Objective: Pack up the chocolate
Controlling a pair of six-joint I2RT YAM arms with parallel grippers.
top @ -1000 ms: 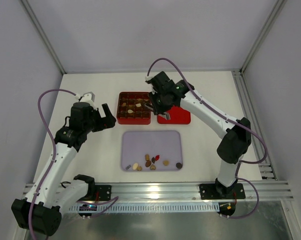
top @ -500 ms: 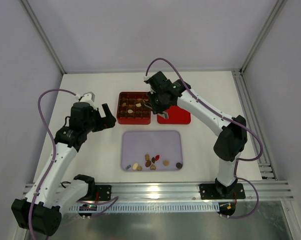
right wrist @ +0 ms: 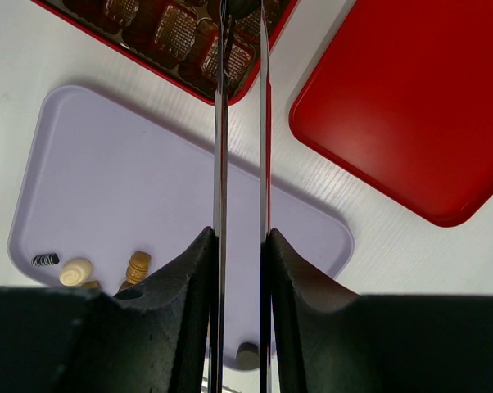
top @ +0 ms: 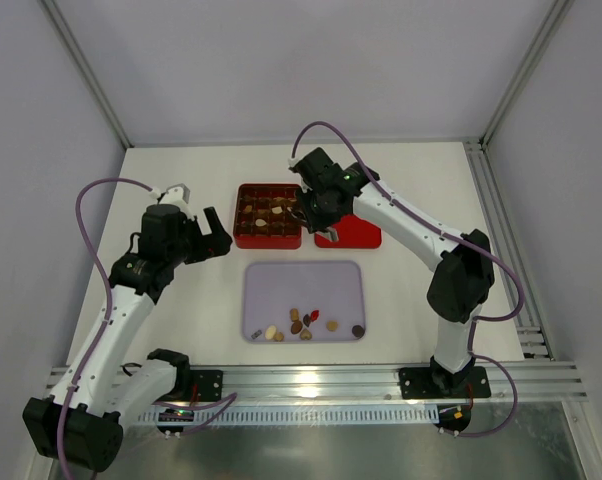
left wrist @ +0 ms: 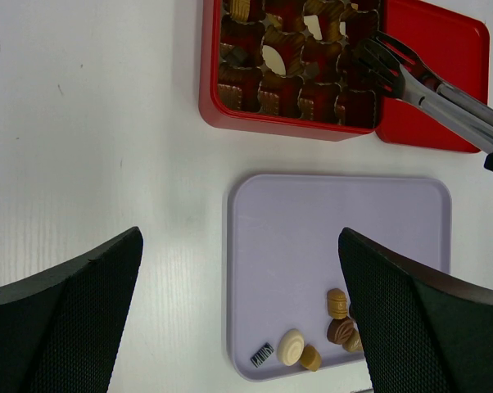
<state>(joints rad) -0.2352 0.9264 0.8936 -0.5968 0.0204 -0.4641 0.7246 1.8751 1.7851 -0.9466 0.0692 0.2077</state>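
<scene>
Several loose chocolate pieces (top: 301,322) lie along the near edge of the lilac tray (top: 301,280), also seen in the left wrist view (left wrist: 336,303) and the right wrist view (right wrist: 137,266). More sit in the cells of the red box (top: 266,243). My right gripper (top: 313,207) (right wrist: 240,233) is shut on metal tongs (right wrist: 222,123). The tongs' tips (left wrist: 386,57) hover over the box's right-hand cells, with something small and dark between them that I cannot identify. My left gripper (top: 213,232) (left wrist: 240,237) hangs open and holds nothing, left of the box and tray.
A flat red lid (top: 353,233) (right wrist: 410,106) lies just right of the box (left wrist: 279,127). A small striped piece (left wrist: 262,354) sits in the tray's near left corner. White table surrounds the tray (left wrist: 336,229); enclosure walls stand at the back and sides.
My right arm has lowered slightly, keeping the tongs' tips over the box's right side. The left arm has not moved.
</scene>
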